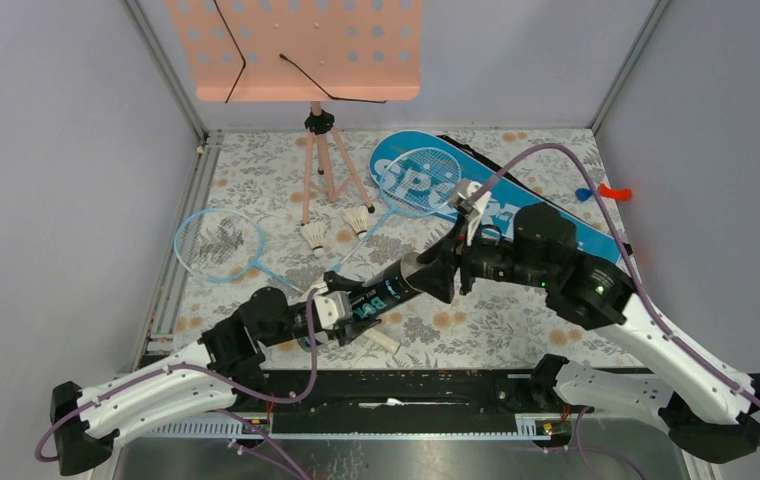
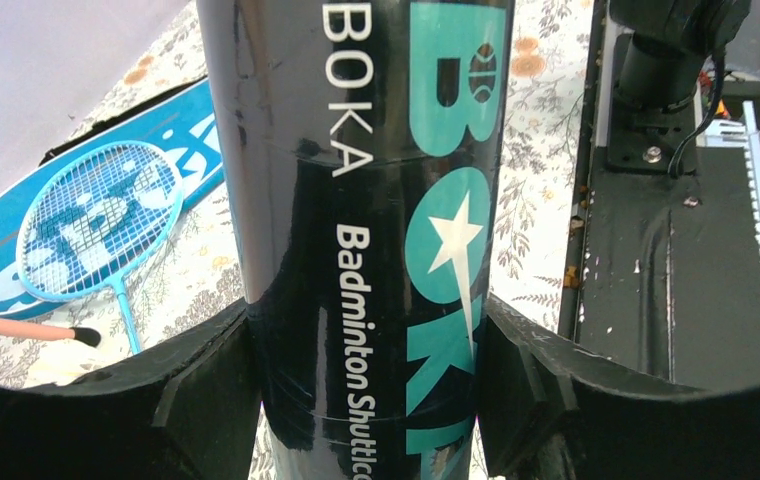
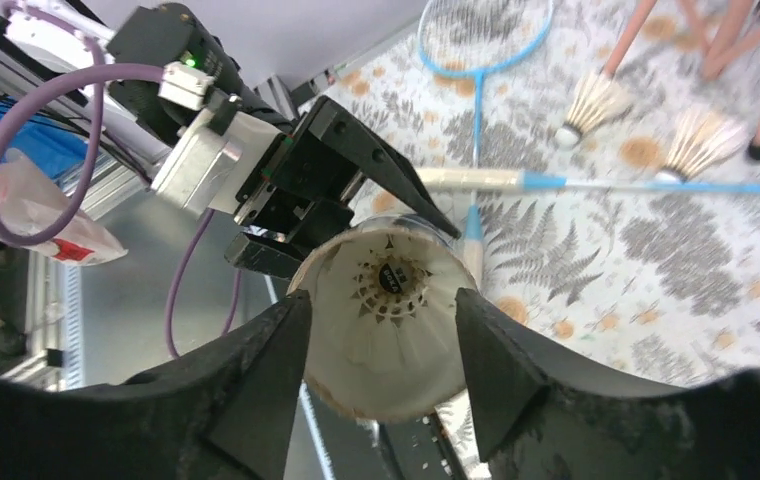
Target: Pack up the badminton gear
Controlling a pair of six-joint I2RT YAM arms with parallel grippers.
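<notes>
The black tube [image 2: 366, 200] is held slanted above the table's centre. The left gripper [image 1: 354, 308] is clamped round its lower end, fingers [image 2: 206, 385] pressed against both sides. Its open mouth points toward 1 o'clock, and one white shuttlecock [image 3: 388, 280] sits inside, cork deepest. The right gripper [image 3: 381, 310] is at that mouth, its fingers spread apart on either side of the rim with nothing pinched. The blue bag [image 1: 546, 225] lies flat from 12 toward 3 o'clock; one racket [image 1: 421, 178] rests its head on top of it, not inside. The other racket [image 1: 218, 243] lies at 9 o'clock, and two loose shuttlecocks [image 1: 314, 235] [image 1: 358, 218] lie near the centre. The floral tabletop [image 1: 496, 320] has grey walls [image 1: 56, 150] around it, and a peach music stand [image 1: 306, 45] is at 12 o'clock.
</notes>
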